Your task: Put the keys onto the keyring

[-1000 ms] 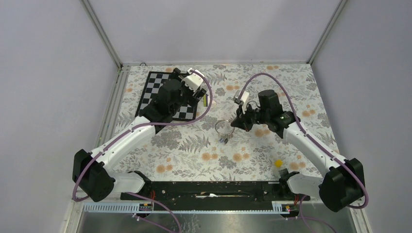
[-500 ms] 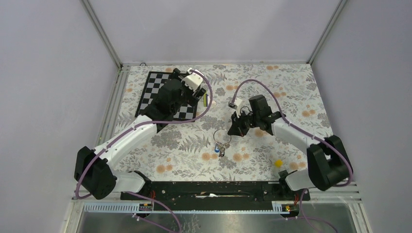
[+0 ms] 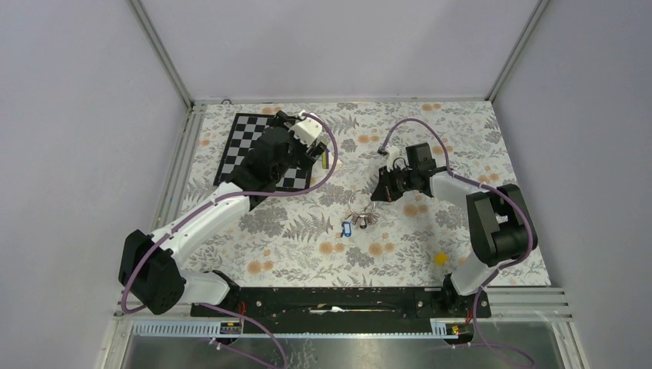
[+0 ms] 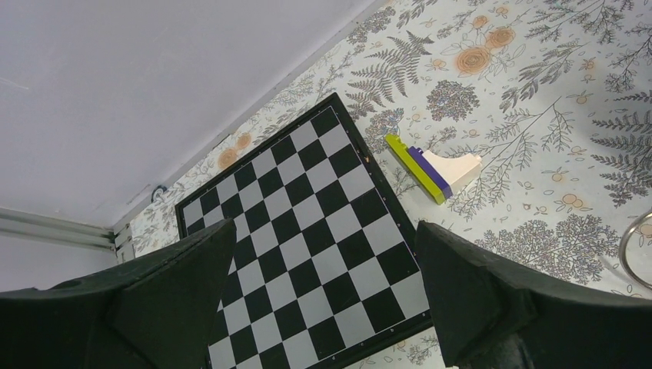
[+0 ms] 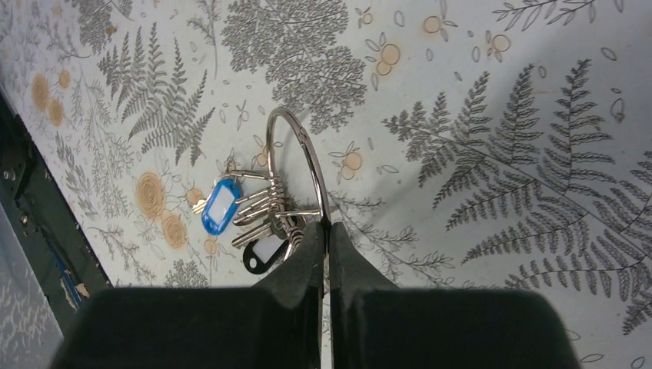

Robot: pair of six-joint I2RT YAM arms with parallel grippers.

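The keyring (image 5: 296,165) is a thin silvery wire hoop over the floral cloth. My right gripper (image 5: 327,231) is shut on its wire at the lower edge. A fan of silvery keys bunches against the hoop beside my fingertips, one with a blue tag (image 5: 221,206) and one with a black tag (image 5: 261,252). From above, the keyring (image 3: 357,206) sits mid-table with the blue tag (image 3: 347,228) trailing to its lower left and the right gripper (image 3: 382,192) at its right. My left gripper (image 3: 298,142) hangs wide open and empty over the checkerboard (image 4: 307,223), far from the keys.
The checkerboard (image 3: 246,146) lies at the back left. A small lime, blue and cream block stack (image 4: 430,167) rests just right of it. A yellow block (image 3: 440,259) sits near the right front. Walls close the table on three sides.
The right arm has lowered toward the table while its gripper stays shut on the ring. The key bunch swung toward the front and back again, and the blue tag now trails out. The left arm barely moved.
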